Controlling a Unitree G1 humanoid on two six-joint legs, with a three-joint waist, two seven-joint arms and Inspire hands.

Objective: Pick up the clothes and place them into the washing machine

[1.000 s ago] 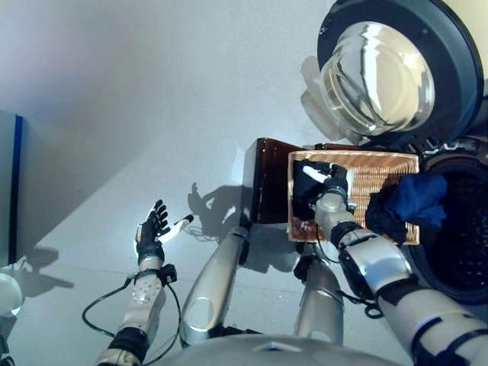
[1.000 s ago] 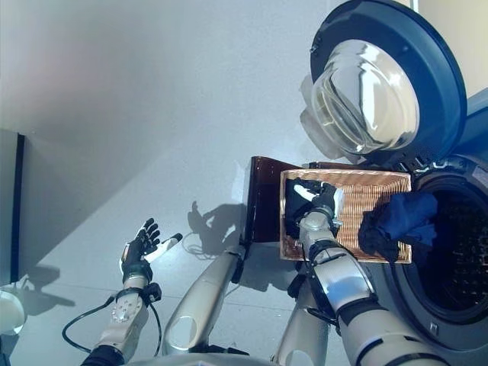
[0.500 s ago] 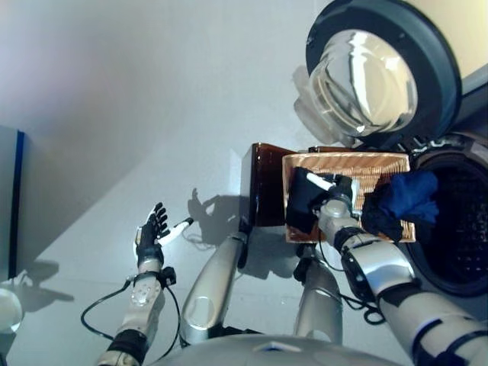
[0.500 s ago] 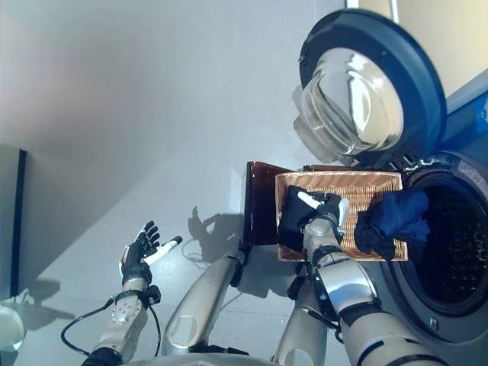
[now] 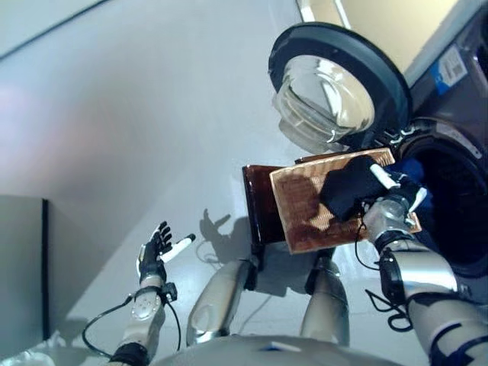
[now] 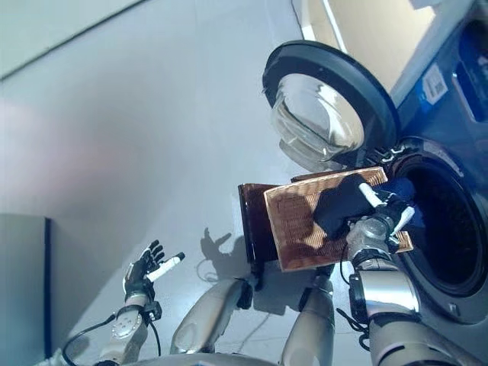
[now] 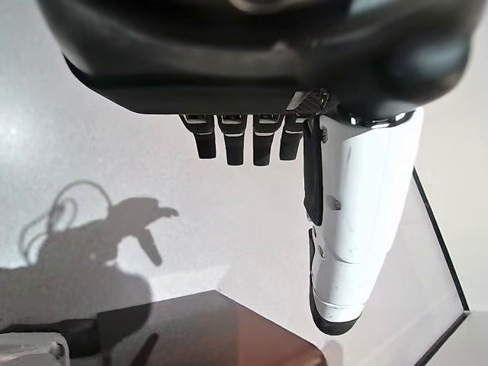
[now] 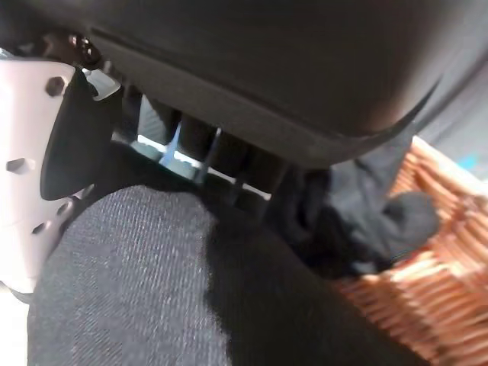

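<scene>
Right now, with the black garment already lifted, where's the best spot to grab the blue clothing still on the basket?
Probably the bunched top of the blue clothing, which only peeks out behind the black garment held by the right hand. Come from above on the washing machine side, since it sits at that edge of the wicker basket.

A dark brown glossy box-shaped stand [image 5: 258,200] sits on the pale grey smooth floor [image 5: 137,114], and the woven basket leans partly over its top. A flat grey upright panel with a dark edge [image 5: 23,267] stands at the far left, well apart from the stand. A blue label with white print [image 5: 451,69] is stuck on the dark grey appliance casing at the upper right. A cream-coloured wall [image 5: 389,23] shows behind it.
</scene>
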